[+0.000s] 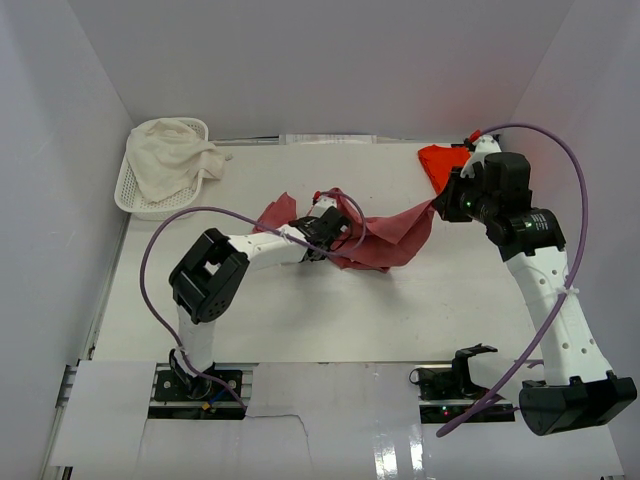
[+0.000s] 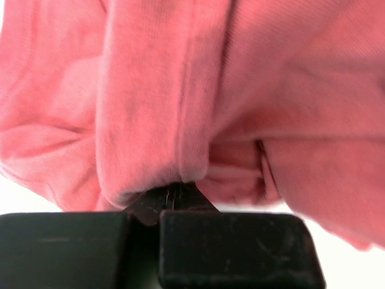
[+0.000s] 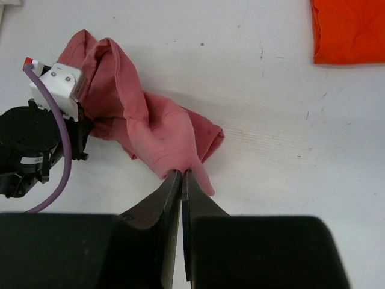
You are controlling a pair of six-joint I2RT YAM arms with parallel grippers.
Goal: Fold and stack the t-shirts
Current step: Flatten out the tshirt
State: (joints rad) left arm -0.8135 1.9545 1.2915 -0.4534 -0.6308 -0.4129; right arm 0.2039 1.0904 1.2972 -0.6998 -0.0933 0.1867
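Note:
The dusty rose-red t-shirt (image 1: pixel 385 238) hangs bunched over the table's middle, held between both grippers. My left gripper (image 1: pixel 335 222) is shut on its left part; its cloth (image 2: pixel 198 96) fills the left wrist view. My right gripper (image 1: pixel 440 205) is shut on the shirt's right corner (image 3: pixel 180 147), lifted above the table. The bright orange-red t-shirt (image 1: pixel 442 162) lies flat at the back right, partly behind my right arm; it also shows in the right wrist view (image 3: pixel 349 30).
A white lattice basket (image 1: pixel 132 190) with a cream cloth (image 1: pixel 175 155) in it stands at the back left. White walls close in the table on the left, back and right.

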